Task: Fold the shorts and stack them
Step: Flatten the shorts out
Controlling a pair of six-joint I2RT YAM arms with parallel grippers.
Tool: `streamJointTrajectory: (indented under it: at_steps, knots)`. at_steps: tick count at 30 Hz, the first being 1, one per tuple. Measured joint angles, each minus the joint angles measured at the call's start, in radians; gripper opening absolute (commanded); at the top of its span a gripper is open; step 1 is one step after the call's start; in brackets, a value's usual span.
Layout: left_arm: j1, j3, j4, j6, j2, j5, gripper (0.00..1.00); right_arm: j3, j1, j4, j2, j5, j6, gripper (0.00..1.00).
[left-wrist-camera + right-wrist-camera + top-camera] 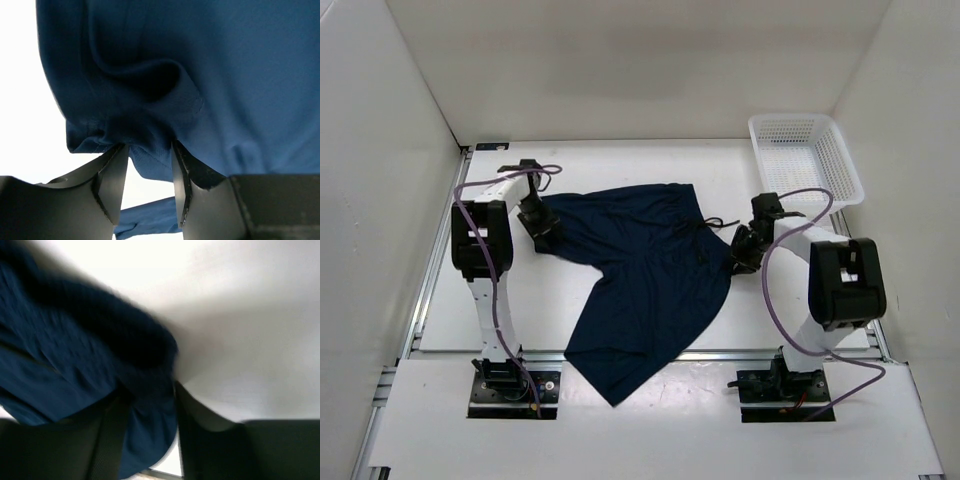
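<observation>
Top view: the shorts lie open and crumpled on the worktop, left of the basket and nearer to me than it. None of the cloth is inside the basket. One leg trails away from the basket toward the near edge. The drawstring is loose on the side facing the basket. My left hand is at the shorts' edge farthest from the basket, and my right hand is at the edge closest to it, just below the basket's near corner. No fold made yet.

Left wrist view: my left hand is pinching the shorts, with a bunched fold of cloth between both fingers. White worktop shows beside the fold.

Right wrist view: blurry. My right hand has the shorts running down between its fingers. I can't tell whether they are clamped on the cloth or only straddling it.

Step, my call: gripping both side edges to start the first fold. The next move needs a firm right grip. Then both hands should lift together and evenly, keeping the cloth taut, and lay one half over the other without dragging the trailing leg.
</observation>
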Motion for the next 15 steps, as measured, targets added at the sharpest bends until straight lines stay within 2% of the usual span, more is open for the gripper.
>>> streamJointTrajectory:
  at_steps: [1, 2, 4, 8, 13, 15]
  knots:
    - [0.005, 0.032, -0.005, 0.001, 0.020, 0.003, 0.50, 0.020, -0.003, 0.005, 0.021, -0.007, 0.007, 0.36]
    - [0.011, 0.074, -0.010, 0.002, 0.044, 0.006, 0.50, 0.042, -0.004, 0.011, 0.047, -0.012, 0.013, 0.33]
    - [0.021, 0.176, -0.039, 0.008, 0.103, 0.008, 0.50, 0.084, -0.008, 0.017, 0.092, -0.024, 0.035, 0.31]
    - [0.034, 0.476, -0.128, 0.019, 0.274, 0.017, 0.50, 0.178, -0.013, 0.030, 0.177, -0.036, 0.088, 0.21]
    - [0.050, 0.854, -0.189, 0.024, 0.476, 0.058, 0.50, 0.320, -0.024, 0.035, 0.288, -0.036, 0.161, 0.17]
    - [0.057, 0.932, -0.175, 0.025, 0.516, 0.081, 0.50, 0.377, -0.026, 0.029, 0.331, -0.040, 0.183, 0.17]
